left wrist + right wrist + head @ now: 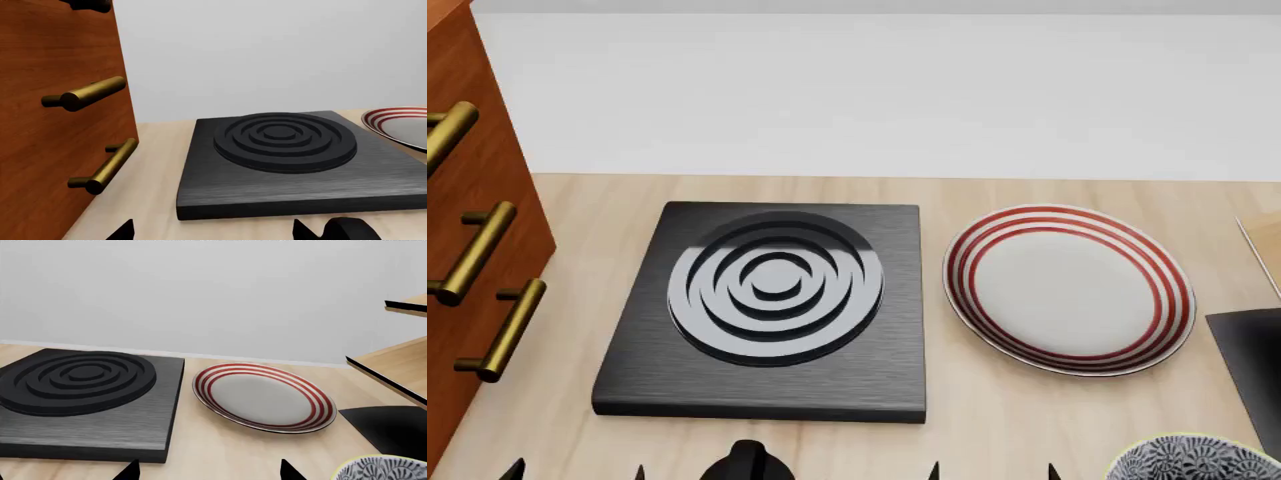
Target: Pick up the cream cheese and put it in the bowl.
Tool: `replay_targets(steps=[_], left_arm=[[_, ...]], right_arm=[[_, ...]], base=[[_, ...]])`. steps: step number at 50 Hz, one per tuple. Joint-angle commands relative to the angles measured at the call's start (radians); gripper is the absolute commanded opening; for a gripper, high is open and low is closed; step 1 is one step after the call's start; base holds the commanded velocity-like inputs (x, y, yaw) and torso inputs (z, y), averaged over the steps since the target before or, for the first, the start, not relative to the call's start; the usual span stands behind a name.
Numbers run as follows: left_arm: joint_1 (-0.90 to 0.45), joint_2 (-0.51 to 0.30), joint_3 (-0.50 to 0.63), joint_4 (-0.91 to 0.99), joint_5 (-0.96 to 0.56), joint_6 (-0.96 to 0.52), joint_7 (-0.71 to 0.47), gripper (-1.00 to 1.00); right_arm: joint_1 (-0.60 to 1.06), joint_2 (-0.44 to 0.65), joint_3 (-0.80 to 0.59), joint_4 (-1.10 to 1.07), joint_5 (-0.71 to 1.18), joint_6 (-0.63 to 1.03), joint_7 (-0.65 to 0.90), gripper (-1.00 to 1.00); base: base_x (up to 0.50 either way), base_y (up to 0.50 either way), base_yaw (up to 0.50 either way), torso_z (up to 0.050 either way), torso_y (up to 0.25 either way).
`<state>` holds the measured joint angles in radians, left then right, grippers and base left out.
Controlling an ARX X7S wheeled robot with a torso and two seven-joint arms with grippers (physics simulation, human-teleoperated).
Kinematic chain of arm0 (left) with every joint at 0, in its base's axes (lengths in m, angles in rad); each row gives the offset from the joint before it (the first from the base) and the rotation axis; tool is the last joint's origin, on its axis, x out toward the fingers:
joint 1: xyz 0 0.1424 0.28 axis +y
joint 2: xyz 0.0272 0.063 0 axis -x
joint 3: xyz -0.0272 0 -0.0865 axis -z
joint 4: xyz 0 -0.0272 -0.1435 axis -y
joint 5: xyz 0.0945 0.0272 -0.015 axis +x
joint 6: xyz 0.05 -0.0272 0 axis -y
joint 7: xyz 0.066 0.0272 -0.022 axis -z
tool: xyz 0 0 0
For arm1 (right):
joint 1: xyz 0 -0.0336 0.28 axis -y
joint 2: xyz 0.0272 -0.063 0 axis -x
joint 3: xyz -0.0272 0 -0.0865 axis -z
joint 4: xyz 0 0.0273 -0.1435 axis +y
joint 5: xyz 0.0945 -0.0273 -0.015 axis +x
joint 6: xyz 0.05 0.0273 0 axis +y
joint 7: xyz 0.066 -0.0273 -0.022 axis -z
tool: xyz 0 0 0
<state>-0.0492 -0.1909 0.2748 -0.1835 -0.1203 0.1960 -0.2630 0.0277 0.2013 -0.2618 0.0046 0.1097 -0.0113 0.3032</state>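
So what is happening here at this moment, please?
Nothing is being handled yet. The cream cheese shows in no view. The bowl sits at the near right edge of the head view, beside the red-ringed plate, with the black burner block to the left and a wooden cabinet beyond that. Only dark tips of the arms' fingers peek in at the frame edges, so their state is unclear.

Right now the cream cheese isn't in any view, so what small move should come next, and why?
Probably tilt the head down and rightward to search. The bowl is cut off at the bottom edge, near the plate and black burner; the cream cheese shows nowhere, and the left tool and right tool look open, empty.
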Motion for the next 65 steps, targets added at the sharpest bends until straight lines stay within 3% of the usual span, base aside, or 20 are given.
replay_targets(steps=[1,9,11,30,50,53,56,63,64,65], left_arm=[[0.011,-0.02,0.006,0.067,0.0,-0.05,-0.01,1.0],[0.046,-0.072,0.014,0.283,0.001,-0.19,-0.014,1.0],[0.045,-0.102,-0.004,0.444,-0.077,-0.365,-0.001,1.0],[0.041,-0.17,-0.042,0.822,-0.141,-0.601,-0.049,1.0],[0.068,-0.178,-0.025,0.827,-0.113,-0.548,-0.059,1.0],[0.089,-0.173,-0.011,0.772,-0.088,-0.473,-0.05,1.0],[0.072,-0.183,-0.025,0.842,-0.109,-0.552,-0.066,1.0],[0.077,-0.186,-0.03,0.838,-0.093,-0.548,-0.083,1.0],[0.103,-0.183,-0.023,0.791,-0.078,-0.472,-0.072,1.0],[0.092,-0.187,-0.03,0.823,-0.094,-0.515,-0.077,1.0]], right_arm=[[-0.006,0.01,-0.006,-0.033,0.006,0.013,0.003,1.0],[-0.017,0.034,-0.003,-0.145,0.018,0.086,0.01,1.0],[-0.02,0.043,-0.005,-0.186,0.02,0.12,0.011,1.0],[-0.016,0.127,0.028,-0.586,0.046,0.412,0.047,1.0],[-0.031,0.126,0.038,-0.607,0.066,0.412,0.047,1.0],[-0.039,0.128,0.037,-0.602,0.067,0.401,0.046,1.0],[-0.042,0.129,0.039,-0.608,0.069,0.402,0.048,1.0],[-0.041,0.13,0.043,-0.614,0.073,0.409,0.055,1.0],[-0.041,0.131,0.041,-0.616,0.072,0.409,0.055,1.0],[-0.041,0.133,0.039,-0.619,0.068,0.411,0.057,1.0]], base=[[0.0,0.0,0.0,0.0,0.0],[0.0,0.0,0.0,0.0,0.0],[0.0,0.0,0.0,0.0,0.0],[0.0,0.0,0.0,0.0,0.0],[0.0,0.0,0.0,0.0,0.0],[0.0,0.0,0.0,0.0,0.0],[0.0,0.0,0.0,0.0,0.0],[0.0,0.0,0.0,0.0,-0.109],[0.0,0.0,0.0,0.001,-0.25],[0.0,0.0,0.0,0.001,-0.25]])
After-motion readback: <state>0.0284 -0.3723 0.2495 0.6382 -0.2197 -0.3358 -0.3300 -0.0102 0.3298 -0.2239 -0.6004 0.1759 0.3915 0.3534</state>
